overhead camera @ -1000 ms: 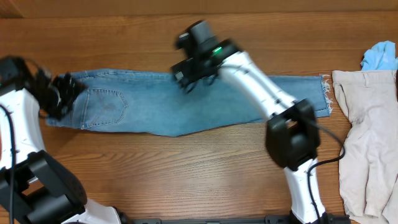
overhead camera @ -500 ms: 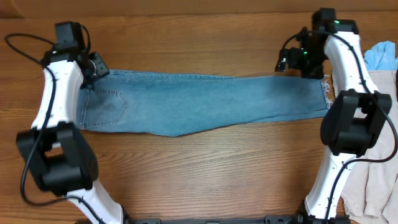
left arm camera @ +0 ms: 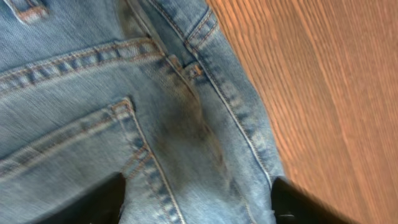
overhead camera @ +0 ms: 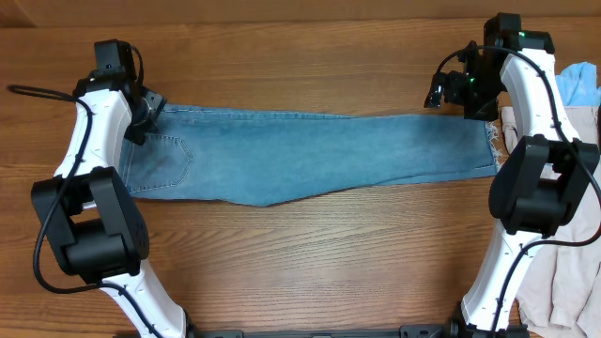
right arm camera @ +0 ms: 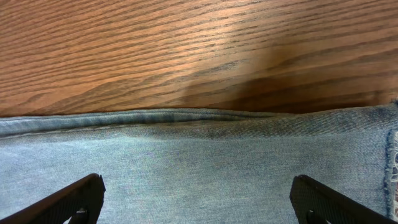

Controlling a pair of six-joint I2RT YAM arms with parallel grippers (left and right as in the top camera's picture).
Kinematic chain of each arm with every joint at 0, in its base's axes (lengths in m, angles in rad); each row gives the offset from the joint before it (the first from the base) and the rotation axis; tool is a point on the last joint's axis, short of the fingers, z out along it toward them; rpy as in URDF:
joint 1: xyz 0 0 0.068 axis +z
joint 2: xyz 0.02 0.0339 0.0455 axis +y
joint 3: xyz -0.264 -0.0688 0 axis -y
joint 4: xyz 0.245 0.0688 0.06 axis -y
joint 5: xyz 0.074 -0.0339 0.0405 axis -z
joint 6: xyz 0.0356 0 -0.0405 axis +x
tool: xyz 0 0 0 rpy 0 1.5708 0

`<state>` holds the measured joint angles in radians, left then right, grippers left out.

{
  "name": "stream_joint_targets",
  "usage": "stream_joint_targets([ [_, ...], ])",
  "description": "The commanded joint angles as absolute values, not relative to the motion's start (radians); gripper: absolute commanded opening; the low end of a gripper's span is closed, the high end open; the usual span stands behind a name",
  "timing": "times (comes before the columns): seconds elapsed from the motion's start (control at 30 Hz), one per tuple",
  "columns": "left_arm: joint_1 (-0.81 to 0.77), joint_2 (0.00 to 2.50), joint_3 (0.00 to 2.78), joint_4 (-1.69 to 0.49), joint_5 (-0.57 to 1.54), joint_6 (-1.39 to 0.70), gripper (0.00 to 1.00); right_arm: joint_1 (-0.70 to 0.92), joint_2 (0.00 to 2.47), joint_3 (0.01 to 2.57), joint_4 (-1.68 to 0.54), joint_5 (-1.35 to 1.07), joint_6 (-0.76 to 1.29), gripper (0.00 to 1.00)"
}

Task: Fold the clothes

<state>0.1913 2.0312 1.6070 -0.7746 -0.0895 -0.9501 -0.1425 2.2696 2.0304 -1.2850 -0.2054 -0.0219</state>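
Jeans: long blue denim jeans (overhead camera: 310, 155) lie flat, stretched lengthwise across the brown wooden table (overhead camera: 282, 253).
Left gripper (overhead camera: 141, 110): fingers spread over the waistband corner; it may pinch only the top layer, so the fold goes crooked.
Right gripper (overhead camera: 455, 92): fingers spread above the hem end's far edge; a shallow bite could slip.
Beige trousers (overhead camera: 563, 188): just beside the frayed hem; they might get dragged.

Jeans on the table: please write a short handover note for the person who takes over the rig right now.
Left gripper: open, over the waist end of the jeans, holding nothing.
Right gripper: open, over the hem end, holding nothing.
The jeans lie stretched flat across the table, apparently folded once lengthwise.
Left to do: fold them end to end, then the beige trousers and the light blue cloth at the right edge.
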Motion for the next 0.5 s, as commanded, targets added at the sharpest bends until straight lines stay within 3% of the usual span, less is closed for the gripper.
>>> stream_joint_targets([
  [0.0, 0.189, 2.033, 1.618, -0.746, -0.07, -0.925, 1.0, -0.142, 2.267, 2.037, -1.284, -0.21, -0.018, 1.0],
  [0.2, 0.19, 2.033, 1.633, -0.756, -0.056, -1.127, 0.97, -0.142, 2.267, 2.037, -1.284, -0.21, -0.018, 1.0],
  [0.33, 0.189, 2.035, 1.777, -0.854, -0.074, -1.115, 0.96, -0.142, 2.267, 2.037, -1.284, -0.21, -0.018, 1.0],
  [0.47, 0.189, 2.067, 1.779, -0.876, -0.119, -1.122, 0.78, -0.142, 2.267, 2.037, -1.284, -0.21, -0.018, 1.0],
])
